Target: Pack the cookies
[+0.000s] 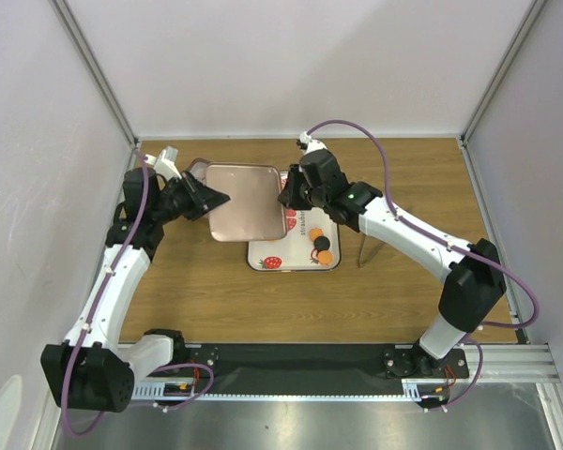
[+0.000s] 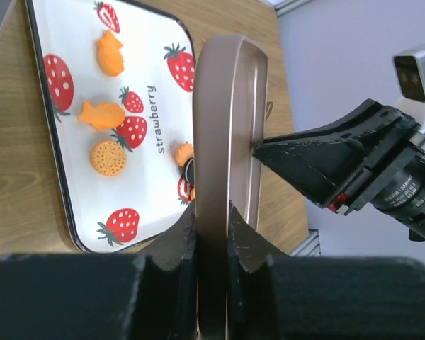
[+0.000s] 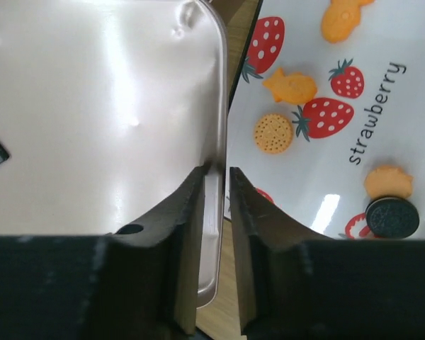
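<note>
A rose-gold metal tray [image 1: 244, 202] is held off the table, overlapping the left part of a white strawberry-print tray [image 1: 296, 258]. My left gripper [image 1: 211, 199] is shut on its left edge [image 2: 223, 106], with the rim pinched between the fingers [image 2: 211, 212]. My right gripper [image 1: 286, 199] straddles the right rim [image 3: 216, 173], nearly closed on it. The cookies lie on the white tray: orange fish shapes [image 2: 103, 113], a round orange biscuit [image 3: 273, 132] and a black sandwich cookie [image 3: 392, 217]. Some cookies [image 1: 320, 244] show to the right of the metal tray.
The white tray [image 2: 78, 81] rests on the wooden table near its middle. A thin dark rod [image 1: 361, 251] lies on the wood just right of it. Grey walls with metal posts enclose the table on three sides. My right arm [image 2: 326, 163] reaches in from the far side in the left wrist view.
</note>
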Available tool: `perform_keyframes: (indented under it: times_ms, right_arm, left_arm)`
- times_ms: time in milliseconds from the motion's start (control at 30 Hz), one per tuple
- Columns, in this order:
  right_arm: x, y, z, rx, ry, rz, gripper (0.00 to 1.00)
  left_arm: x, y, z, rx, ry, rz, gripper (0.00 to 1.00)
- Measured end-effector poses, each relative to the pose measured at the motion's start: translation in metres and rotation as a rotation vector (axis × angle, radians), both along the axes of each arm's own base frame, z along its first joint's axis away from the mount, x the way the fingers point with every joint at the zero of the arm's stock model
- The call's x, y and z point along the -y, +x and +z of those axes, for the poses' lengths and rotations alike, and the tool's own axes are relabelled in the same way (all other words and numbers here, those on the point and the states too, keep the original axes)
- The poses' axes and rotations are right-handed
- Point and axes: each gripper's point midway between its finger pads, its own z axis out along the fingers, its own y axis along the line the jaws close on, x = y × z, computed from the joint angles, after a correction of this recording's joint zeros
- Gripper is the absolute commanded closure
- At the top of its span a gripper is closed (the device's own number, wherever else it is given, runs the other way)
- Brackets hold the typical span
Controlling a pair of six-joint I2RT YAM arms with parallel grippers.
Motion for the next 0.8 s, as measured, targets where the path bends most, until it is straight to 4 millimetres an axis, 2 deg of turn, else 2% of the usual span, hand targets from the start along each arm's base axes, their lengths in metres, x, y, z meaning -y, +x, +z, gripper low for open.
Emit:
perform_keyframes:
  times_ms: [33, 133, 267, 433, 533, 633, 733, 800]
  right_arm:
    - [0.001, 0.001, 0.0, 0.003, 0.004, 0.002, 0.61]
    - [0.002, 0.002, 0.001, 0.02, 0.01, 0.01, 0.46]
    - [0.012, 0.001, 0.007, 0.074, -0.008, 0.008, 0.36]
    - [0.031, -0.013, 0.027, 0.205, -0.036, 0.008, 0.27]
    - [0.025, -0.038, 0.046, 0.339, -0.054, 0.074, 0.21]
    - [0.0, -0.078, 0.063, 0.506, -0.085, 0.2, 0.17]
    - [-0.027, -0.121, 0.067, 0.662, -0.132, 0.346, 0.15]
    - [-0.037, -0.137, 0.067, 0.742, -0.175, 0.41, 0.15]
  left_arm:
    - [0.001, 0.0, -0.002, -0.01, -0.002, -0.004, 1.0]
    - [0.001, 0.0, -0.01, -0.05, -0.006, -0.001, 1.0]
    - [-0.004, -0.003, -0.013, -0.095, 0.0, 0.038, 1.0]
    - [-0.017, -0.004, 0.0, -0.144, 0.009, 0.155, 1.0]
    - [-0.029, -0.005, 0.009, -0.193, 0.017, 0.249, 1.0]
    - [-0.038, -0.009, 0.015, -0.253, 0.019, 0.328, 1.0]
    - [-0.043, -0.015, 0.012, -0.323, 0.006, 0.383, 1.0]
    - [-0.045, -0.02, 0.005, -0.38, -0.004, 0.411, 1.0]
